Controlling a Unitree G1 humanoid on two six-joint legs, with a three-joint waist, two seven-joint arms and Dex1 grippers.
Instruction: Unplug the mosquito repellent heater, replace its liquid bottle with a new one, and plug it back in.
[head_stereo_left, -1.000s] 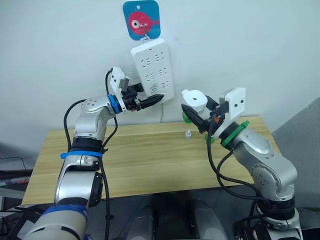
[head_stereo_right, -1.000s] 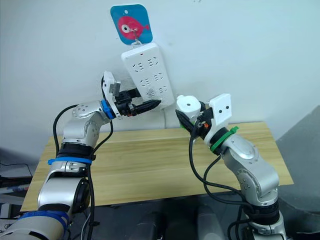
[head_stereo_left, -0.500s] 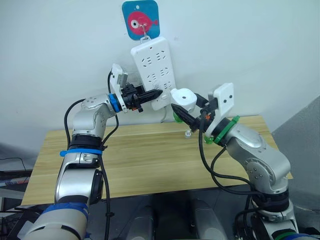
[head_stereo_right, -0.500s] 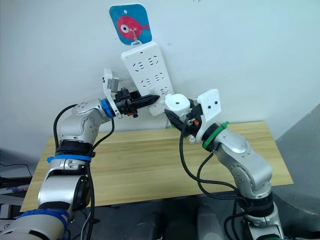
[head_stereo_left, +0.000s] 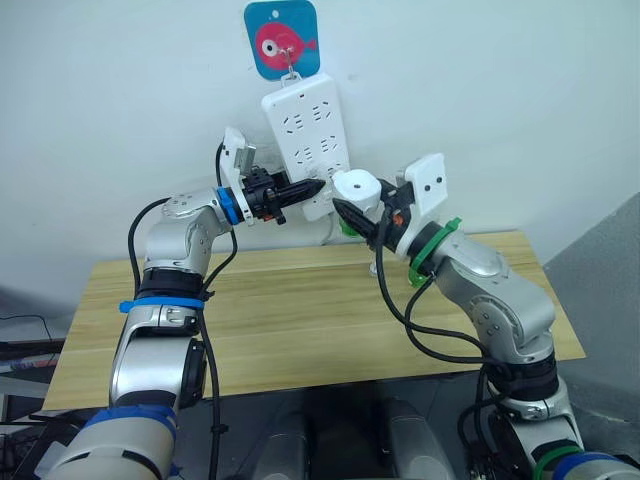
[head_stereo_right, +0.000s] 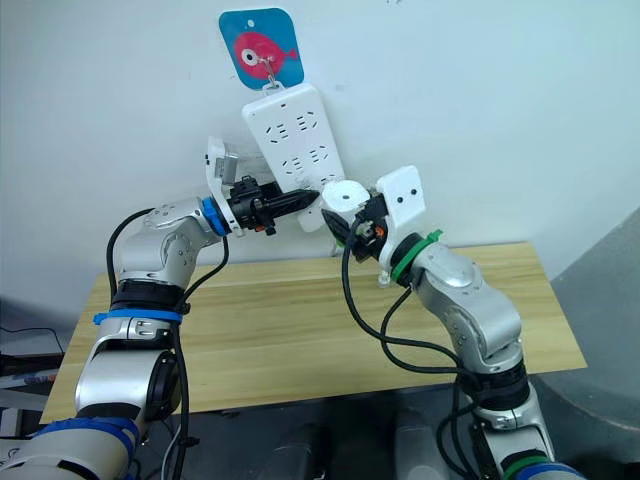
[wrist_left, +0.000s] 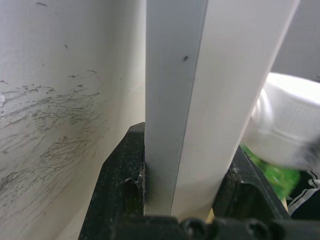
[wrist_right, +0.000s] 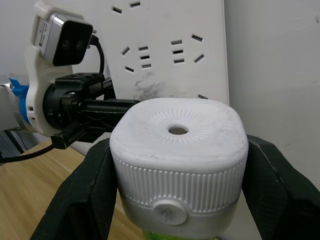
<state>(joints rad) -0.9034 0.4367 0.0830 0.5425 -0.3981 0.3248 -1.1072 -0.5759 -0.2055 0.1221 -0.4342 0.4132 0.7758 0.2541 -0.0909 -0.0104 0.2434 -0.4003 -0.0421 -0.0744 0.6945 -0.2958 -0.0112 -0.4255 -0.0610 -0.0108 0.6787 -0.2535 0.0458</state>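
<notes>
A wooden table (head_stereo_left: 300, 320) stands beneath the white power strip (head_stereo_left: 305, 135) hanging askew on the wall. The left gripper (head_stereo_left: 305, 190) clamps the strip's lower edge, apparently steadying it. The right gripper (wrist_right: 177, 165), jaws closed on the mosquito repellent heater (wrist_right: 178, 137), holds it just beside the strip's bottom sockets, seemingly lining up to plug in.
</notes>
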